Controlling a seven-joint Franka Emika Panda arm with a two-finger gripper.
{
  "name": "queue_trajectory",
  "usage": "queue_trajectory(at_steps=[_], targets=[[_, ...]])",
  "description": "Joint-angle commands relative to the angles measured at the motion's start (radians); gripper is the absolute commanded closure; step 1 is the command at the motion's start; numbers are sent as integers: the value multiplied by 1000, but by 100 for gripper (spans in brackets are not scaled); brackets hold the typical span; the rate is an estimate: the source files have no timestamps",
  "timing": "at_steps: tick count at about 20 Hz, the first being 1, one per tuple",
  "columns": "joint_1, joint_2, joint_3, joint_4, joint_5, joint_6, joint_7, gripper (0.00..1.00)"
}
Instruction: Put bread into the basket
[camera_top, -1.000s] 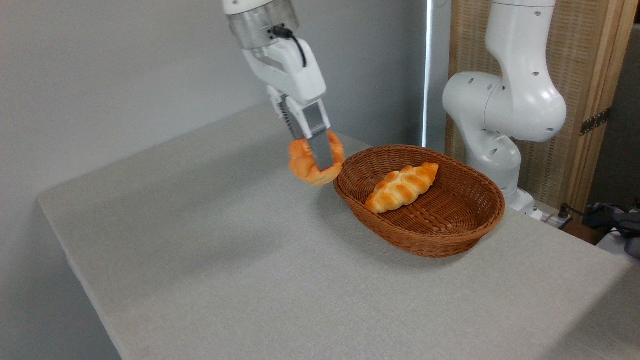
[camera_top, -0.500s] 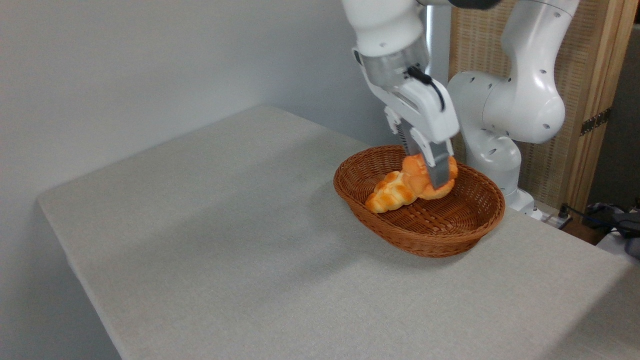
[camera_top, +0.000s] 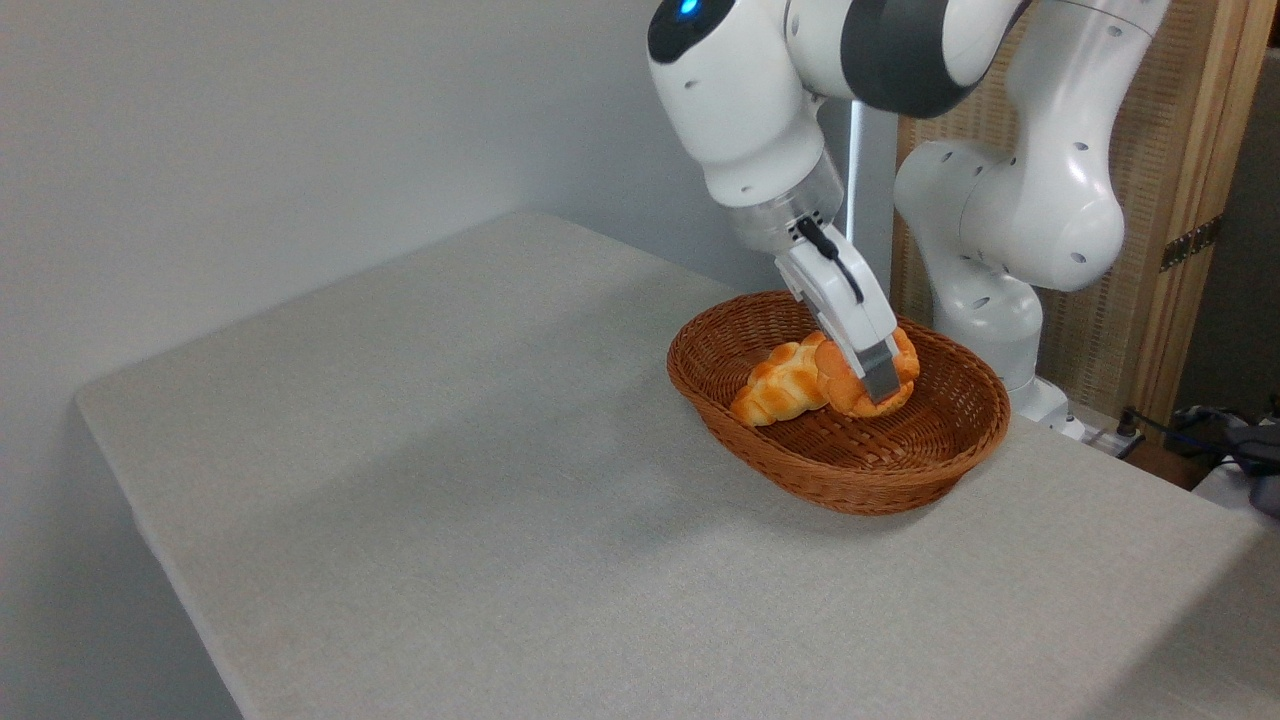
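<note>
**Bun being lowered into the basket**

Over the basket (camera_top: 838, 470) the gripper (camera_top: 880, 385) is hanging tilted, its near finger running down the front of the bread (camera_top: 852, 385) while the far finger is hidden behind it. The jaws are clamping the round bun between them, which is why it is sitting high and slightly cocked rather than resting flat. It is already inside the rim, low over the woven floor and pressing against the right end of the long braided loaf (camera_top: 778, 385) that is lying across the middle (whether its base is touching the wicker cannot be told). The arm is leaning in from behind so that the wrist is clearing the far rim. Judging by this, only the release is remaining.

No brand, label or readable writing is showing on the arm, the basket or the grey table (camera_top: 450, 480).
</note>
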Motion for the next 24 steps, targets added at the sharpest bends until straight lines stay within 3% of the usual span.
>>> queue_trajectory(at_steps=[1,7,15,17,20,24], targets=[[-14,17,13,0,13,6,-5,16],[-14,28,11,11,4,9,-7,0],[-28,32,-12,163,-71,35,-16,0],[-28,83,-12,267,-117,34,-28,0],[-30,173,-13,411,-192,34,-151,0],[-31,310,-58,591,-200,34,-263,0]])
